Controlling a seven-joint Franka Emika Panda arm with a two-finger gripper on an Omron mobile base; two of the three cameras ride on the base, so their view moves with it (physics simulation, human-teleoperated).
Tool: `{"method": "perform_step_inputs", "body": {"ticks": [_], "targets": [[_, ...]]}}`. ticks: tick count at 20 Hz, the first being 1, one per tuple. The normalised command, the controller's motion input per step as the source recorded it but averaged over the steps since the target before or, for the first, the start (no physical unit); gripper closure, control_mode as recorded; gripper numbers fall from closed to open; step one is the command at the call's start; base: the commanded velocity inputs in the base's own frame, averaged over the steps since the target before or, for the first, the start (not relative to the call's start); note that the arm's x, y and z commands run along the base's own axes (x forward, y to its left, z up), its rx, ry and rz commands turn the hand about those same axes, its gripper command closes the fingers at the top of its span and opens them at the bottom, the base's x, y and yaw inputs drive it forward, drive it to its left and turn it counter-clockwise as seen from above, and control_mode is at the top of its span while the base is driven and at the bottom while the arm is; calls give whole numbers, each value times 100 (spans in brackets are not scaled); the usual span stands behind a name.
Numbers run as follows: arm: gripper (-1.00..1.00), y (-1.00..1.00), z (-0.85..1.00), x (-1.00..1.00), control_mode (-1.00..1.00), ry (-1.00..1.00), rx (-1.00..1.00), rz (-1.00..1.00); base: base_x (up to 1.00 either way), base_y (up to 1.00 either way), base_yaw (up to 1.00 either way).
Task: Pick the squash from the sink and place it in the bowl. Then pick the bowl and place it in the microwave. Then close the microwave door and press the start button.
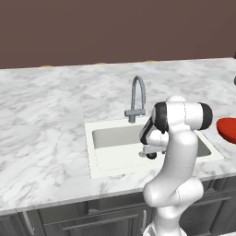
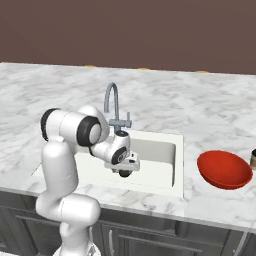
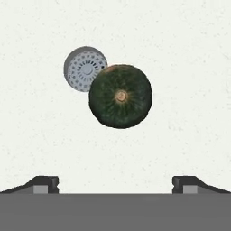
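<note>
In the hand view the dark green squash (image 3: 120, 95) lies on the off-white floor of the sink (image 3: 189, 67), overlapping the round grey drain (image 3: 81, 66). My gripper (image 3: 115, 182) hangs above it, open, with nothing between its fingertips (image 3: 45, 182). From the base cameras the gripper (image 1: 150, 154) (image 2: 125, 172) points down over the sink (image 1: 110, 136) (image 2: 160, 150). The red bowl (image 1: 228, 129) (image 2: 224, 169) stands on the marble to the sink's right. The microwave, its door and the start button are out of view.
A curved grey faucet (image 1: 137, 97) (image 2: 114, 105) rises behind the basin, close to my hand. White marble counter (image 1: 41, 133) (image 2: 220, 110) spreads on both sides. A small dark object (image 2: 253, 159) sits just right of the bowl. Dark cabinet fronts run below.
</note>
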Motion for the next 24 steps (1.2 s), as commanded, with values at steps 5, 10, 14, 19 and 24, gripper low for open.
{"method": "perform_step_inputs", "body": {"ticks": [5, 10, 14, 19, 24], "targets": [[-100, 0, -18, 24, -100, 0, 0, 6, 0, 0, 0], [-100, 0, -27, 34, -100, 0, 0, 6, 0, 0, 0], [-100, 0, -21, 24, -100, 0, 0, 4, 0, 0, 0], [-100, -1, -19, 15, -100, 0, 0, 4, 0, 0, 0], [100, -1, -13, 3, -100, 0, 1, 3, 0, 0, 0]]}}
